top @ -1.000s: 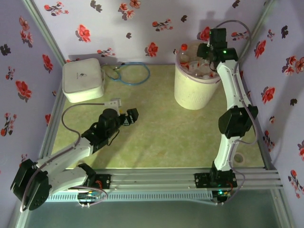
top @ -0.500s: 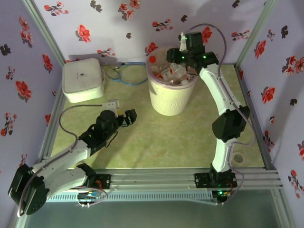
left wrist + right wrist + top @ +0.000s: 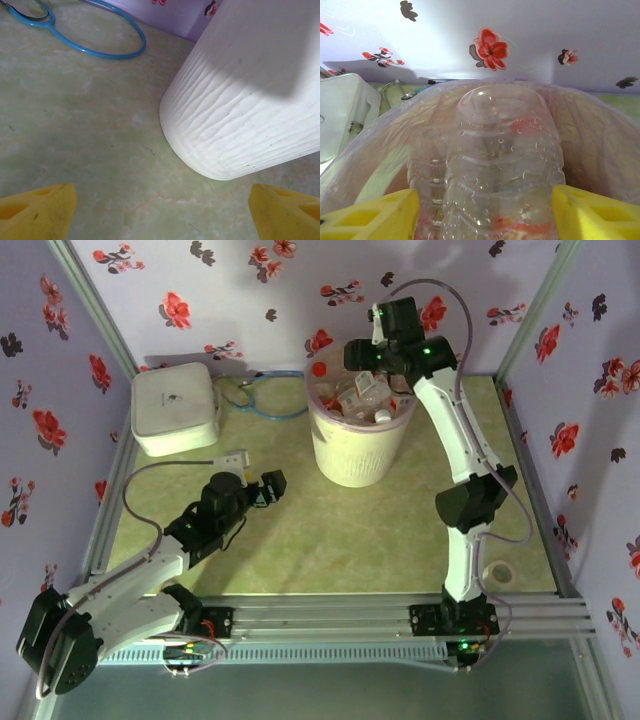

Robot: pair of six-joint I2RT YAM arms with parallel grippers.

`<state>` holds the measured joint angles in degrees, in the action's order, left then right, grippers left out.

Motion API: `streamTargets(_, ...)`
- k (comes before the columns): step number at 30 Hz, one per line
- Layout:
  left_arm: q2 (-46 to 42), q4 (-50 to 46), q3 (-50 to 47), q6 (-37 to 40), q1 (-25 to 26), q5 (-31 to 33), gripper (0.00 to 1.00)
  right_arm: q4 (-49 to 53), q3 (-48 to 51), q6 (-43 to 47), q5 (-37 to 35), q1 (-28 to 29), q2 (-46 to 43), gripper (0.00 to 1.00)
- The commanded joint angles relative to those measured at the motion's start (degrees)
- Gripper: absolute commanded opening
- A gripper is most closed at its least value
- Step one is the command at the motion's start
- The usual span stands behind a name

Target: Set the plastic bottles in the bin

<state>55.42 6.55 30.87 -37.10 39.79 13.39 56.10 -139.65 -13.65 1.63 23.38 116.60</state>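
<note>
White box [image 3: 175,408] is sitting in the far left corner of the table [image 3: 330,540]. Blue cable loop [image 3: 272,397] is lying just beside it along the far edge. Left gripper [image 3: 274,484] is hanging low over the left half of the table, fingers spread wide, nothing between them. It is pointing at the wall of the bin [image 3: 355,455], which is filling only the upper right of the left wrist view. Bin is standing near the middle of the far edge, and plastic bottles [image 3: 358,398] are crowding it up to the rim. Right gripper [image 3: 366,356] is reaching over the bin's far rim, yellow fingers [image 3: 592,215] flanking one clear bottle [image 3: 502,170] above the liner. Cannot tell whether they are pinching it or standing just clear. Tape ring [image 3: 497,571] is lying by the right edge, toward the near corner.
</note>
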Motion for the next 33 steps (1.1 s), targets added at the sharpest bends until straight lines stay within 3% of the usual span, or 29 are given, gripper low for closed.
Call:
streamTargets(1,0.36,-1.0,1.47,1.42,-0.41,1.47,0.9,6.75,-2.86,2.52,-5.34,-0.3,0.25,0.72)
streamTargets(5,0.63,-1.01,1.8,1.62,-0.5,1.47,0.9,5.51,-2.86,3.28,-4.0,-0.38,-1.3,0.72)
streamTargets(12,1.94,-0.49,2.26,1.46,-0.68,1.04,0.9,1.74,-3.06,2.31,14.05,-0.96,-1.77,0.73)
streamTargets(15,1.67,-0.57,2.05,1.33,-0.67,1.03,0.9,-0.43,-2.72,1.8,16.65,-0.96,-3.26,0.73)
streamTargets(20,1.46,-0.5,1.56,1.25,-0.77,1.11,0.9,-2.37,-2.73,1.7,16.39,-1.22,-5.52,0.73)
streamTargets(26,1.8,-0.04,1.36,1.07,-0.76,1.02,0.9,-1.11,-2.45,2.99,8.25,-1.4,-6.59,0.74)
streamTargets(33,2.24,0.47,1.39,0.74,-0.76,0.85,0.9,-0.36,-0.32,3.2,9.44,0.36,-5.26,0.61)
